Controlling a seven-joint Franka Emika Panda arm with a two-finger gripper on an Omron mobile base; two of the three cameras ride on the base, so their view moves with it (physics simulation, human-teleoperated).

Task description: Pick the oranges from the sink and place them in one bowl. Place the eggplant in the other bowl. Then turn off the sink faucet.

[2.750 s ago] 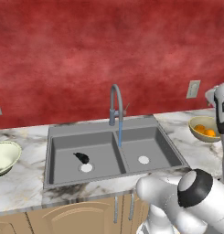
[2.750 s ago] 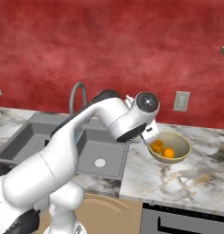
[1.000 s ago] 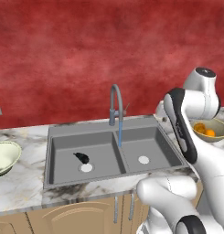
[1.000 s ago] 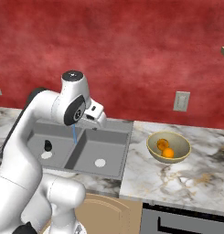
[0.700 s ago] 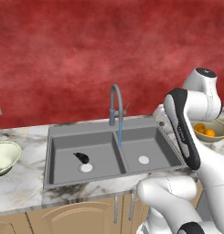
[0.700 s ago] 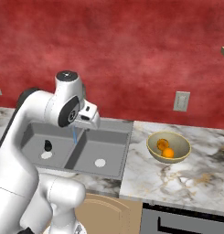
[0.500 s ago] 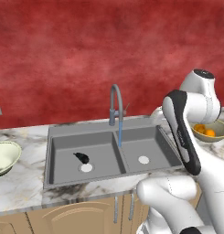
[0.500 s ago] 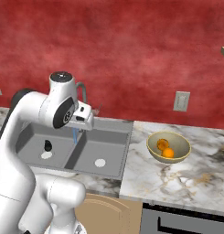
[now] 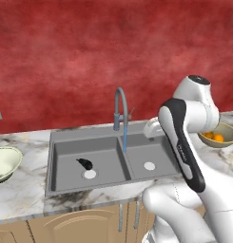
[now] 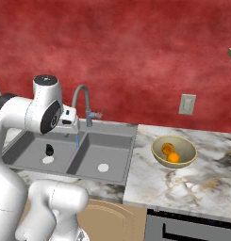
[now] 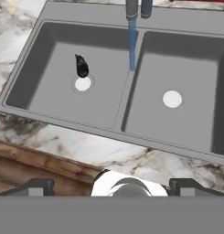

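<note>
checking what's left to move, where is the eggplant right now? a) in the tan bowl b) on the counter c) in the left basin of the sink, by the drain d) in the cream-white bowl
c: the eggplant lies on the floor of the sink's left basin, right beside the white drain, while the tan bowl holds the oranges.

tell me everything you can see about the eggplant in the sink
The eggplant is small, nearly black and glossy, elongated with a thin stem end. It lies flat on the grey floor of the sink's left basin, right beside the white drain disc, seemingly touching its edge. Nothing grips it; it lies clear of the faucet's blue stream.
</note>
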